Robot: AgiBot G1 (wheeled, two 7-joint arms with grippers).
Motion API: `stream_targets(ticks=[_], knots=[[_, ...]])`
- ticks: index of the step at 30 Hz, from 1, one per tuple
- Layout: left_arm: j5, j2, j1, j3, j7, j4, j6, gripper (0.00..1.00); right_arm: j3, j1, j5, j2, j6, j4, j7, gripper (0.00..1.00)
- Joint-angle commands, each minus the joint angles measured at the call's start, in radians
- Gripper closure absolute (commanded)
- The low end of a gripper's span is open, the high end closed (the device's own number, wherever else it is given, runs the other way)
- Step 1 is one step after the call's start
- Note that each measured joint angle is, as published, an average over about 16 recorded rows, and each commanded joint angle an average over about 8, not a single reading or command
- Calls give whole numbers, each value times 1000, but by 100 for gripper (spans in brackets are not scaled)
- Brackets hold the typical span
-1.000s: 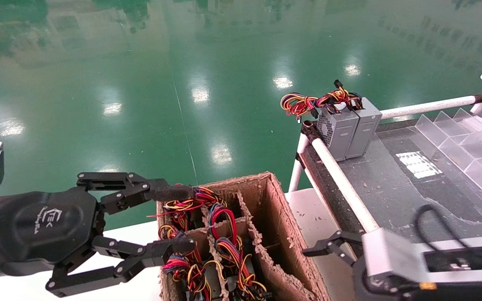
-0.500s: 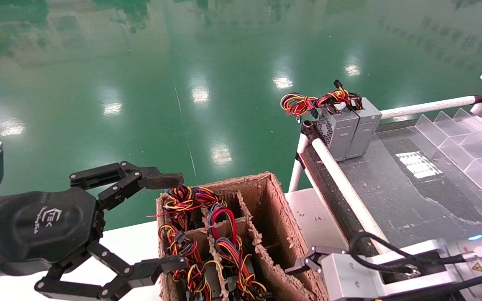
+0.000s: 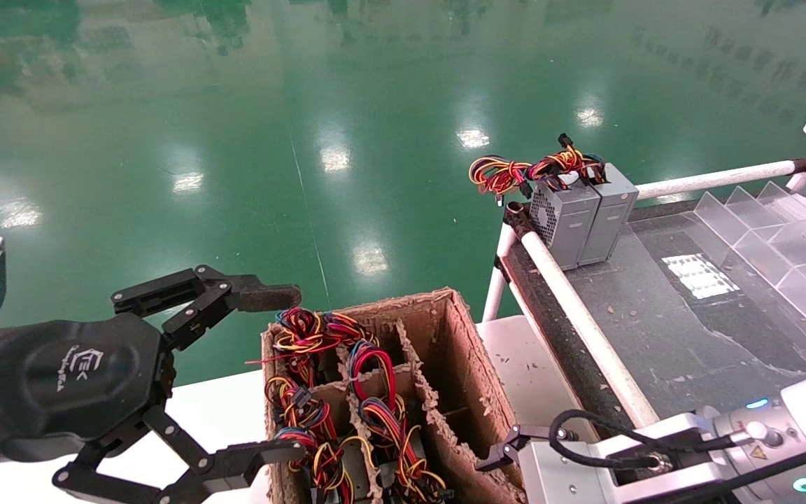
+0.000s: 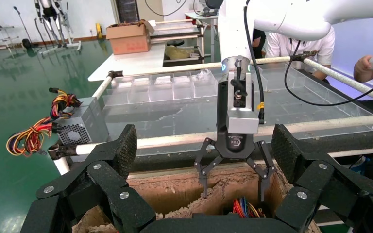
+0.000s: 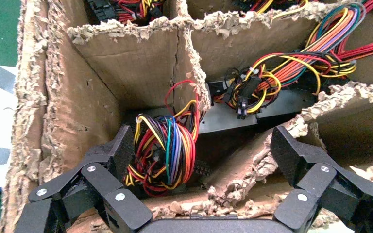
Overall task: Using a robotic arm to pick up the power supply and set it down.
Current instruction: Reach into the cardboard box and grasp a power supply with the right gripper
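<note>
1. Over the cardboard box (image 3: 445, 364), I am hanging my right gripper (image 4: 233, 182) above one compartment, fingers spread wide and holding nothing.
2. Down in that compartment the power supply (image 5: 223, 119) is lying, its wire bundle (image 5: 165, 150) between my fingertips.
3. Beside the box, my left gripper (image 3: 273, 374) is gaping wide, empty.

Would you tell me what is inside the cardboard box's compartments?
The cardboard box holds looped coloured wire bundles on dark units; wires and dividers hide the units' bodies. One compartment looks empty.

factory floor | glossy green floor (image 3: 305, 140) | railed workbench (image 3: 655, 308) | clear sorting bins (image 3: 781, 238)
</note>
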Motion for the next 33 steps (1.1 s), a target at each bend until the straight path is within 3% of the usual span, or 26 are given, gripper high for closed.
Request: stream_targets(ticks=[1,2,4,33], knots=[[0,0,0,0,0,0,0,0,-6,-1,-9,-3,10,1,0,84],[0,0,0,0,0,0,0,0,-8,-1,-10,-5,10,1,-3,93],[0,0,0,0,0,0,0,0,-12,-1,-11,-9,10,1,-8,100],[-2,-1,-1,2,1,0,-1,0,-50,-1,-9,-5,10,-14,-32,100]])
